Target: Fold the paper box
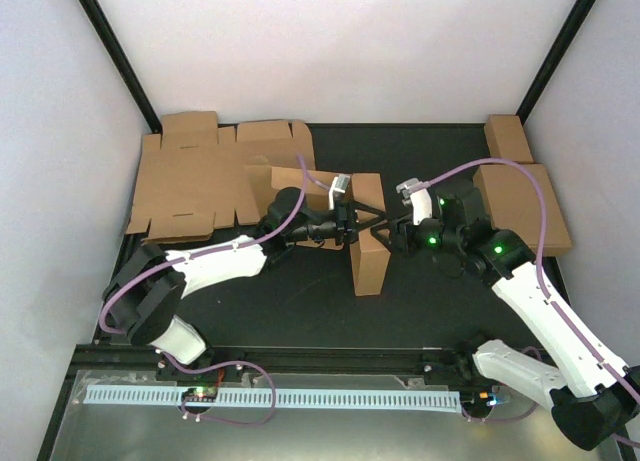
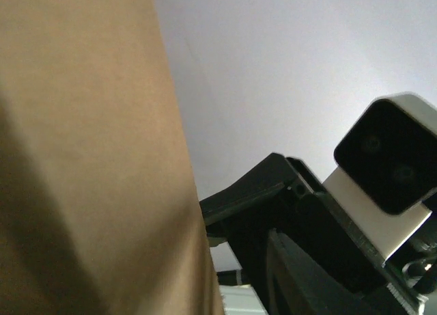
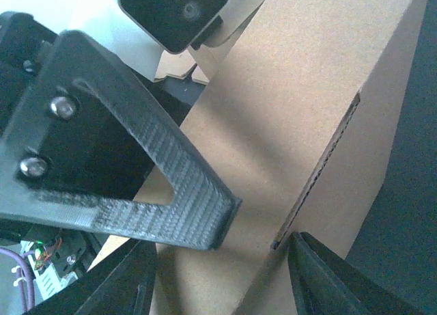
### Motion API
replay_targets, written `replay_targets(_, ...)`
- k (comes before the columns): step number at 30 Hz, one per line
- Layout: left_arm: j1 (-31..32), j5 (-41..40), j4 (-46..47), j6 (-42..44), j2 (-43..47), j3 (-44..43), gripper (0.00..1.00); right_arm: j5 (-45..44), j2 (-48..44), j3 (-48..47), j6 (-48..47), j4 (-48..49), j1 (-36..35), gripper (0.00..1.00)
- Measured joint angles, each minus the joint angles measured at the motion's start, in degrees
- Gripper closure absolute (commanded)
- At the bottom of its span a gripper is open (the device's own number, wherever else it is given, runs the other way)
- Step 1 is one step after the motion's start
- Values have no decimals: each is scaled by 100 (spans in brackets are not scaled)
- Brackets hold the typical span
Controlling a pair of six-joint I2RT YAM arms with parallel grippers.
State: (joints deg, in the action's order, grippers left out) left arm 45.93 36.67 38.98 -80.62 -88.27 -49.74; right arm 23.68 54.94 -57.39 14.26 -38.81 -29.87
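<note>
Paper box [image 1: 368, 259] standing on edge at mid-table [image 1: 300, 306], half-formed. Right gripper [image 1: 384, 229] holding its jaws part open, a box corner lying between the tips. Left gripper [image 1: 349, 224] pressing one finger against the opposite face; its jaw gap cannot be told. Flat cardboard sheets [image 1: 190, 186] lying at back left.

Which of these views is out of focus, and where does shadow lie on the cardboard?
Left wrist: the paper box fills the left side, too close and blurred, darker toward the bottom. Right wrist: its grain is sharp, with a soft shadow band crossing the face. Top external: evenly lit and sharp.
</note>
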Motion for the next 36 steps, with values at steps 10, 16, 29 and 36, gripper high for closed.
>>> replay_targets(10,-94,-181,9,79,289,131,50,2,-4,0,-26,-4,0,46)
replay_targets(16,-133,-264,0,90,343,188,59,7,-9,0,-37,20,0,46)
replay_targets(29,-136,-291,-7,-59,195,201,99,24,-35,4,-44,2,0,42)
replay_targets(36,-136,-385,-83,52,247,201,38,-37,-142,11,-37,-90,-2,31)
